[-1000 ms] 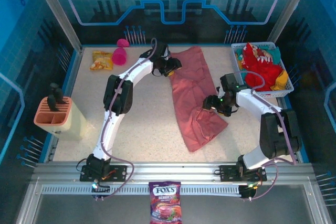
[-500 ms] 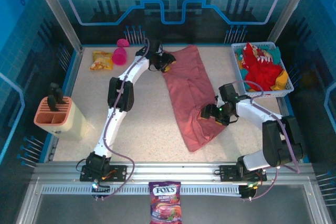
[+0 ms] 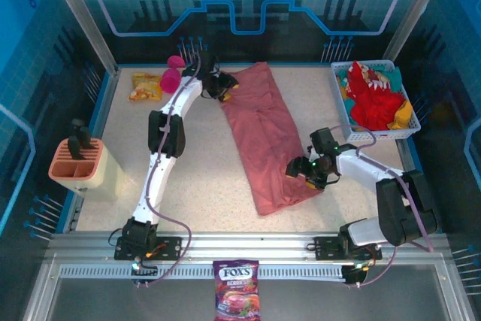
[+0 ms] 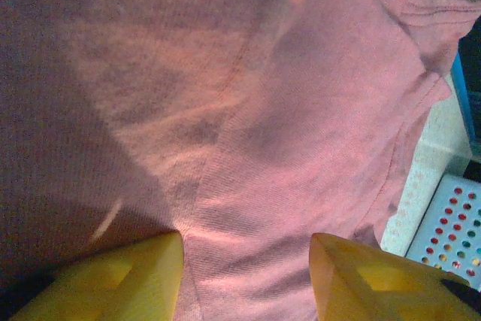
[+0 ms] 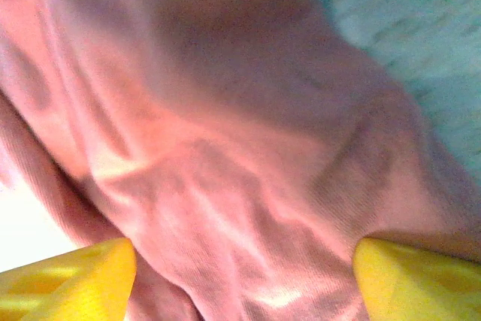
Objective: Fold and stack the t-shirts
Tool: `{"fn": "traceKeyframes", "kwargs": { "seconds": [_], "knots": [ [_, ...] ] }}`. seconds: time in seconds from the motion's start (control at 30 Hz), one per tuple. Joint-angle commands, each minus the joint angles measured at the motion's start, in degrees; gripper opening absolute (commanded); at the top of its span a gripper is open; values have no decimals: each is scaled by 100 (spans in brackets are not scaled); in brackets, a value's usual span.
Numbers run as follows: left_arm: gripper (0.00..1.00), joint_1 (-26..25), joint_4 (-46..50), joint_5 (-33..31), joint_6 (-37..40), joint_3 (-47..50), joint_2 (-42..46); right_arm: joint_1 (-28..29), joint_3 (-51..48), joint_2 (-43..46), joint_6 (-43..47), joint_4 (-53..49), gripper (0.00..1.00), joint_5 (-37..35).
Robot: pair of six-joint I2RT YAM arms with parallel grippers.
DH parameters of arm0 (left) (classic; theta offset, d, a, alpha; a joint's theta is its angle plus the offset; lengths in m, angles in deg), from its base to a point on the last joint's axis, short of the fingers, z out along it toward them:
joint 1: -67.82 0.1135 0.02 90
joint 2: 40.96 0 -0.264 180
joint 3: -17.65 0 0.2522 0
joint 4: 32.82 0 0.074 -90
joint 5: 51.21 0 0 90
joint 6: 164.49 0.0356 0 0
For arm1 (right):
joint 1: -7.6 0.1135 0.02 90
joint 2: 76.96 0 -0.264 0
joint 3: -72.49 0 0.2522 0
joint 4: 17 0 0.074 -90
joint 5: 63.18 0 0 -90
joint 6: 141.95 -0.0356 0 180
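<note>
The salmon-pink t-shirt [image 3: 263, 129] lies lengthwise down the middle of the tabletop [image 3: 203, 178], a long narrow strip running from the far centre toward the near right. The left arm [image 3: 167, 137] reaches to its far left corner. In the left wrist view the left arm's fingers [image 4: 113, 280] stand partly apart with a seamed stretch of the pink cloth [image 4: 248, 148] beneath them. The right arm [image 3: 361, 171] comes in from the right to the shirt's near right edge. There the right arm's fingers [image 5: 68, 283] are spread wide over a wrinkled stretch of the same cloth [image 5: 225, 171].

The bright red t-shirt [image 3: 372, 99] sits heaped in a white basket [image 3: 368, 63] at the far right, well apart from the pink one. At the far left, a magenta goblet [image 3: 171, 77] lies just beside an orange-yellow snack packet [image 3: 144, 86].
</note>
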Motion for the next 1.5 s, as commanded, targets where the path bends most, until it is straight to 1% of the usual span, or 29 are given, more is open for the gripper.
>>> {"fn": "traceKeyframes", "kwargs": {
  "seconds": [0.0,0.17,0.23,0.3,0.37,0.43,0.53,0.6,0.73,0.8,0.9,0.97,1.0,1.03,1.07,1.17,1.27,1.33,1.47],
  "knots": [
    [49,289,309,-98,252,-231,-183,514,-325,34,-762,-118,78,23],
    [49,538,303,31,547,-344,-168,1332,-529,667,-1590,32,79,-338],
    [49,627,403,78,670,-336,-100,1475,-469,768,-1657,-132,80,-455],
    [52,659,497,147,864,-298,-6,1478,-376,796,-1574,-324,81,-590],
    [57,659,637,148,1098,-295,64,1478,-338,763,-1482,-300,82,-531],
    [60,659,800,273,1285,-292,157,1487,-132,726,-1232,-461,87,-518],
    [61,627,1079,506,1505,33,555,1474,383,791,-713,-1115,95,-920],
    [62,504,1062,518,1730,687,1099,1306,631,893,-315,-1330,98,-1013],
    [64,259,1041,593,1897,1949,2162,665,773,887,355,-1396,100,-689],
    [64,80,909,522,1945,2836,2782,329,868,763,663,-1485,100,-520],
    [64,-205,291,451,1862,4529,3865,-22,947,498,1109,-1502,98,-133],
    [62,-394,-212,382,1647,5823,4611,-208,941,290,1275,-1556,88,125],
    [61,-484,-429,354,1535,6316,4942,-252,915,219,1314,-1587,84,183],
    [60,-594,-640,327,1394,6897,5300,-277,862,181,1325,-1627,77,167],
    [58,-731,-839,317,1295,7436,5622,-285,779,175,1349,-1623,72,175],
    [58,-1210,-1177,168,1000,8701,6430,-306,502,243,1315,-1505,66,186],
    [56,-1729,-1483,75,623,9689,7056,-332,289,260,1240,-1370,62,343],
    [56,-2075,-1670,-75,328,10154,7425,-314,174,243,1206,-1275,58,438],
    [56,-2689,-1595,-386,-121,10600,7853,-236,-4,215,1186,-1236,58,332]
  ]
}}
